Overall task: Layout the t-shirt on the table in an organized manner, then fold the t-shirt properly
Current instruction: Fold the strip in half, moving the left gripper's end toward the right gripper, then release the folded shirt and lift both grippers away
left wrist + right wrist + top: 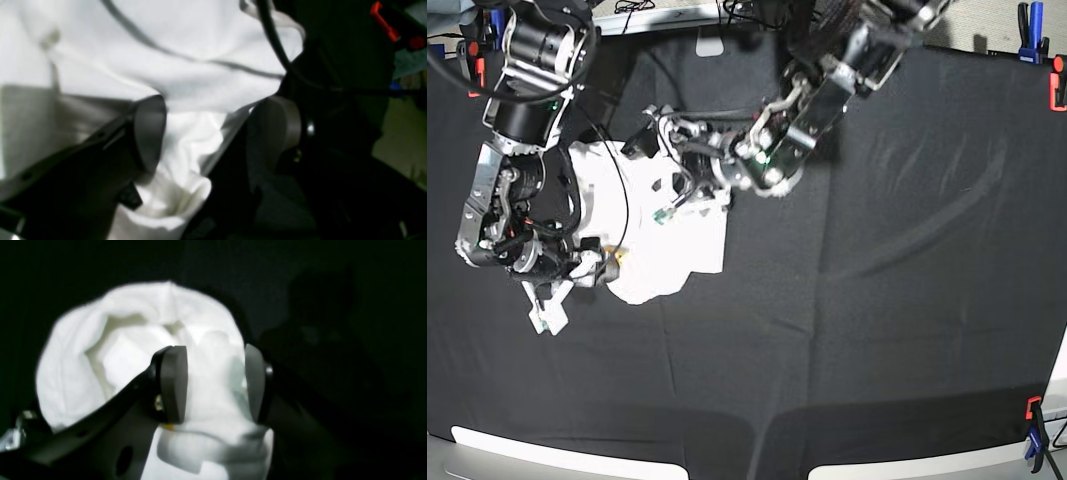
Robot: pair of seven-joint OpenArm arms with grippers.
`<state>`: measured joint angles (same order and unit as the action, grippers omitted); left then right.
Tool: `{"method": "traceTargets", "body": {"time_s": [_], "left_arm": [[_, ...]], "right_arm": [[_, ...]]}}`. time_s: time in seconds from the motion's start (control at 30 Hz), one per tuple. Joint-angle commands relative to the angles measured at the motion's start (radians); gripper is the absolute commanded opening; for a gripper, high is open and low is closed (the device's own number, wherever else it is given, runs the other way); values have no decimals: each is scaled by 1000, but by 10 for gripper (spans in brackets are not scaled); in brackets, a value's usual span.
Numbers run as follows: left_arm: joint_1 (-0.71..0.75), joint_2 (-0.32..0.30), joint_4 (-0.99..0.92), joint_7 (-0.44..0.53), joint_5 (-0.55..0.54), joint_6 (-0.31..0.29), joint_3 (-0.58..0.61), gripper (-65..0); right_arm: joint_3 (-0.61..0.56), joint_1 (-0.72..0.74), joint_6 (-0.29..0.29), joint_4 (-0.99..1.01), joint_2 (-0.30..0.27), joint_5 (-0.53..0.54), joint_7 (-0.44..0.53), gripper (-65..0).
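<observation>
The white t-shirt point(652, 250) lies crumpled in a heap on the left half of the black table point(877, 300); only a small bit of its orange-yellow print shows. My left gripper point(677, 190) reaches down onto the heap's upper part. In the left wrist view its jaws point(211, 131) stand wide open, with folds of the t-shirt point(186, 50) between and beyond them. My right gripper point(605, 262) sits at the heap's lower left edge. In the right wrist view it point(215, 383) is open astride a raised bunch of the t-shirt point(133, 323), with cloth filling the gap between the pads.
A black cable point(273, 43) crosses the shirt in the left wrist view. Orange clamps point(1057, 85) and blue clamps point(1027, 20) grip the table's edges, with another clamp point(1034, 440) at the near right corner. Black cloth stretches bare to the right and front of the heap.
</observation>
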<state>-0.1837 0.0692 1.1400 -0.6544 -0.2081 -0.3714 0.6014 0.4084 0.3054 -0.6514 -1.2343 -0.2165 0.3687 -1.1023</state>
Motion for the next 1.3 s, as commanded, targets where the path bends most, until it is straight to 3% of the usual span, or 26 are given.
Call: {"method": "traceTargets", "body": {"time_s": [0.0, 0.1, 0.57, 0.8, 1.0, 1.27], "left_arm": [[-20, -18, -15, -71, 78, 47, -5, -229], [-50, -50, -17, -85, 77, 47, -5, -229], [-181, -216, -17, -86, 77, 47, -5, -229], [-238, -227, -17, -111, 77, 47, -5, -229], [-274, -228, -17, -142, 77, 47, -5, -229], [-282, -227, 6, -191, 76, 47, -5, -229]], "right_arm": [[2, 11, -7, -14, -18, 27, -15, -374], [2, -27, -30, -15, -31, 79, -34, -375], [2, -279, -29, -111, -35, 232, -34, -374], [2, -420, -29, -262, 31, 332, -34, -374], [2, -473, -30, -397, 125, 311, -34, -374], [5, -473, -29, -585, 130, 285, -34, -374]]}}
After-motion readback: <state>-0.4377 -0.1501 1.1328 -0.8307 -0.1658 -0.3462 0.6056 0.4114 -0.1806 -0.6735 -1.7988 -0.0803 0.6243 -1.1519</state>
